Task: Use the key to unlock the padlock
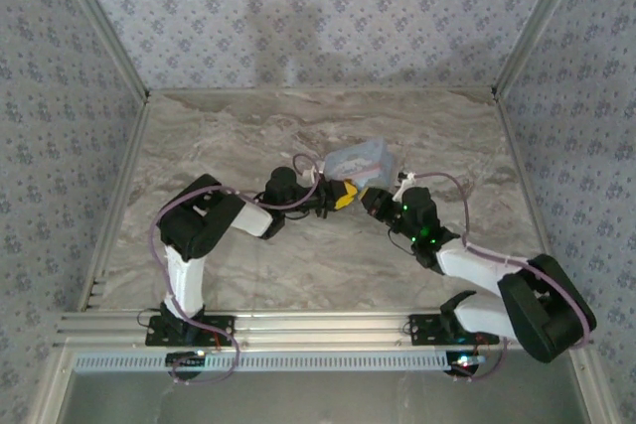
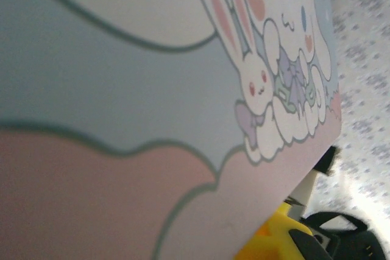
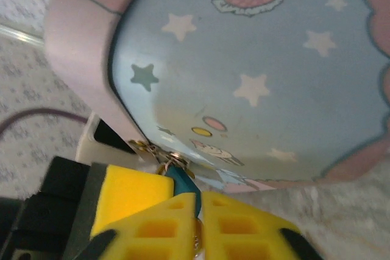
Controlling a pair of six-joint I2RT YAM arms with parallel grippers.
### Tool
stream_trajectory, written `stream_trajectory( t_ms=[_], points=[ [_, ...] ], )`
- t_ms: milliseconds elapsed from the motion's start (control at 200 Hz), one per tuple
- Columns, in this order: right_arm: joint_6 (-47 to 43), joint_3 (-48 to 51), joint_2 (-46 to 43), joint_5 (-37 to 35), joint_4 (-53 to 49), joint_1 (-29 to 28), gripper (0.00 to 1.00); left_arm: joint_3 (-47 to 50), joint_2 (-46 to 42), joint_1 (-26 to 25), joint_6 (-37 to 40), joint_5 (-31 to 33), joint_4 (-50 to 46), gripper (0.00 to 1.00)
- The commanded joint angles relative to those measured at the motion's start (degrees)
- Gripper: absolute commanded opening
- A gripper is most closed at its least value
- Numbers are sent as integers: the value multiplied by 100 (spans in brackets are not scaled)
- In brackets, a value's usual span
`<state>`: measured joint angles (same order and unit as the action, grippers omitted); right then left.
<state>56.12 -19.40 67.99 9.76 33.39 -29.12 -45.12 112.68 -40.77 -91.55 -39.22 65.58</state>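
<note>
Here, tiny dark-teal padlock (image 3: 181, 181), beside gold ring (image 3: 175, 161) on blue tin (image 3: 256, 59), left hand (image 1: 344, 195) clenched, right hand (image 3: 198, 211) grip unclear.

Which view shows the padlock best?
The right wrist view: the teal padlock sits at the tin's lower edge, just above the right pincer. From the top it is too small to tell; the left wrist camera faces the tin's picture.

Light blue tin (image 1: 360, 161) with white cartoon rabbits and pink border, near the middle of a grey marbled counter (image 1: 248, 136); floral-patterned walls (image 1: 298, 7) enclose three sides.
</note>
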Motion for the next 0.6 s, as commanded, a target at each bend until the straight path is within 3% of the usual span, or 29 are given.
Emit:
stream_trajectory(
  t_ms=[0,70,265,390,595],
  points=[
    [-359,-173,-572,516,-1209,173,29,129,-531,-43,812,-378,-783,0],
    [-569,-245,-897,598,-1932,305,35,141,-684,-23,1137,-254,-1301,0],
    [-1322,-594,-1073,848,-3212,271,33,-30,-1006,-31,1800,107,-2597,0],
    [-2133,-1006,-1014,370,-3957,-188,33,-382,-1277,-104,2458,275,-3936,0],
    [-3342,-1747,-648,-473,-4793,-926,38,-489,-1328,-106,2468,212,-4165,0]
  ],
)
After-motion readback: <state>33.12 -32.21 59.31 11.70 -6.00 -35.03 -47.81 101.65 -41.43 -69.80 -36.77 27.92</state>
